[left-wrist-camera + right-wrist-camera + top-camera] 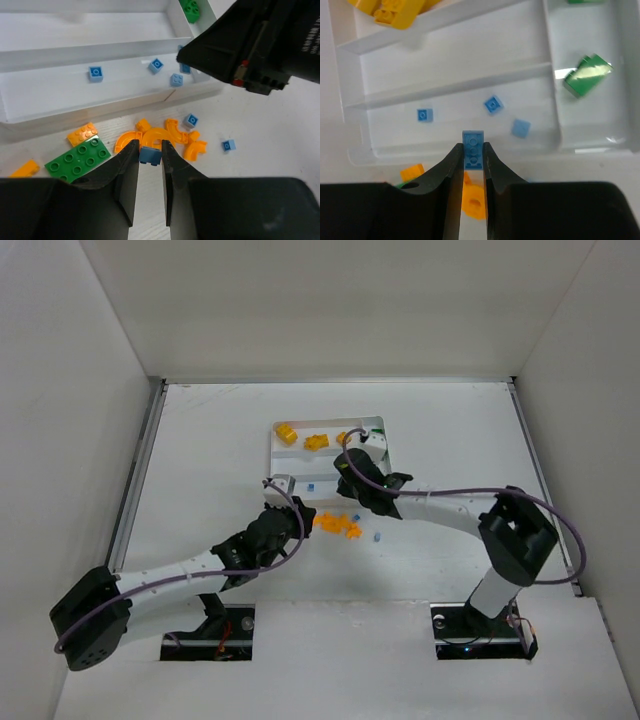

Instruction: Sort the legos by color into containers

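The white tray [275,455] lies mid-table. My left gripper [149,148] is shut on a small blue brick [150,156], well above the table by the orange curved legos [157,135]. My right gripper [473,150] is shut on a blue three-stud plate [473,142] over the near rim of the tray [450,147]. Three blue bricks [492,104] lie in the tray's near section. Yellow legos [395,10] lie in the far section. A green brick [587,75] lies in the side section. In the top view the left gripper [298,515] and right gripper [350,462] are close together.
A green plate [78,159] and an orange brick [83,133] lie on the table left of my left jaws. Two loose blue bricks [190,120] lie to the right. The black right arm [260,45] hangs close above right. White walls enclose the table.
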Controlling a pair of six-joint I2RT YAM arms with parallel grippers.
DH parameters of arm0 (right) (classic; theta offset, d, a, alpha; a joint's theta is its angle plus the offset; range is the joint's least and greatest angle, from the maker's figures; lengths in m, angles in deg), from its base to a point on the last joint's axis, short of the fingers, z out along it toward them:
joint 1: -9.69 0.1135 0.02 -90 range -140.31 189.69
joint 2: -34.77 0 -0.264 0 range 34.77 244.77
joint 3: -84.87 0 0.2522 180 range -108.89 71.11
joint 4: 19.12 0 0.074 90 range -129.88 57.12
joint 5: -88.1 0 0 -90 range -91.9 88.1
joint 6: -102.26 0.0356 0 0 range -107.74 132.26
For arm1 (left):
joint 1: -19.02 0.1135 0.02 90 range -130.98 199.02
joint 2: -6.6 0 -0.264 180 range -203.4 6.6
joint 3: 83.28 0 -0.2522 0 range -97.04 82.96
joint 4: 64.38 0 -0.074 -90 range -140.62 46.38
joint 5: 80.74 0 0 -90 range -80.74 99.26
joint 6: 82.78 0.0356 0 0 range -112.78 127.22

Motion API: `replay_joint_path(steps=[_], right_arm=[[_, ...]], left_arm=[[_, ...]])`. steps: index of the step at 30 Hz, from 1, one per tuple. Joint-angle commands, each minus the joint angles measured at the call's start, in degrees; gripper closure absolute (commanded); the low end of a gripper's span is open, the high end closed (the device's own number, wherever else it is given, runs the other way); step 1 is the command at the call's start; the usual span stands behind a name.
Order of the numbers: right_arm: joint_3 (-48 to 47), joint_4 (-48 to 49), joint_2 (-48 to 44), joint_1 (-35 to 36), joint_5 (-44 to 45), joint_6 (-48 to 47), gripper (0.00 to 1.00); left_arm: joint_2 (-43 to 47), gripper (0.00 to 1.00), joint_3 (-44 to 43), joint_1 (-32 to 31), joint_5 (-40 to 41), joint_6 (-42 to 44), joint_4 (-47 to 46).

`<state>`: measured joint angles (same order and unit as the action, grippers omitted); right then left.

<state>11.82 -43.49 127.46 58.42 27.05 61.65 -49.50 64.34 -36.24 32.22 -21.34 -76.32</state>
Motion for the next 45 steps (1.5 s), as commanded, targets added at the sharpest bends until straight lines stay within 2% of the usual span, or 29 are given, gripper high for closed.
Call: replay_joint_path(steps=[1, 3, 5, 7, 10, 16, 20, 28, 32, 35, 38, 40, 45], right_arm=[[-5.3, 9.6, 5.0, -0.8, -3.4, -5.0, 0.79], [-6.7, 10.5, 7.5, -1.1, -4.2, -5.1, 0.77], [-7.2, 11.3, 8.3, -1.2, -4.8, -5.3, 0.68], [-7.0, 12.7, 8.2, -1.4, -4.9, -6.1, 0.61], [-5.2, 13.6, 6.4, -1.6, -4.9, -6.9, 0.55], [2.8, 16.1, -0.2, -2.2, -4.9, -7.0, 0.54], [4.2, 17.0, -1.1, -3.7, -6.0, -7.3, 0.55], [11.4, 13.6, -6.5, -2.9, -4.5, -8.3, 0.72], [17.2, 7.5, -11.9, -0.1, 2.1, -5.6, 0.76], [20.9, 3.1, -16.3, 2.4, 4.8, -3.2, 0.72], [22.9, -0.7, -18.1, 4.0, 4.9, -1.1, 0.56], [23.5, -2.1, -18.2, 5.2, 4.9, 0.1, 0.51], [23.6, -2.1, -15.8, 7.2, 4.1, 1.4, 0.52]], left_arm=[[-2.1, 0.85, -3.5, 2.0, 1.7, -0.3, -0.5], [-4.2, 0.85, -4.1, 3.2, 2.3, -0.3, -0.6], [-5.6, 0.85, -4.9, 4.2, 2.6, 0.1, -0.7], [-6.6, 0.85, -5.6, 5.5, 2.7, 0.3, -0.8], [-8.2, 0.85, -6.7, 6.9, 2.7, 0.3, -1.0], [-12.5, 0.85, -9.7, 8.4, 2.7, 2.0, -1.9], [-14.9, 0.85, -11.4, 9.7, 2.6, 2.4, -2.9], [-19.7, 0.85, -13.6, 11.7, 2.7, 2.6, -3.7], [-23.1, 0.85, -14.7, 11.8, 2.7, 2.4, -4.6], [-25.4, 0.84, -15.8, 12.0, 2.7, 2.2, -4.6], [-27.0, 0.82, -16.5, 12.1, 3.3, 2.1, -4.6], [-27.6, 0.79, -16.8, 12.2, 4.1, 2.1, -4.3], [-26.7, 0.65, -16.3, 12.2, 7.3, 2.6, -4.3]])
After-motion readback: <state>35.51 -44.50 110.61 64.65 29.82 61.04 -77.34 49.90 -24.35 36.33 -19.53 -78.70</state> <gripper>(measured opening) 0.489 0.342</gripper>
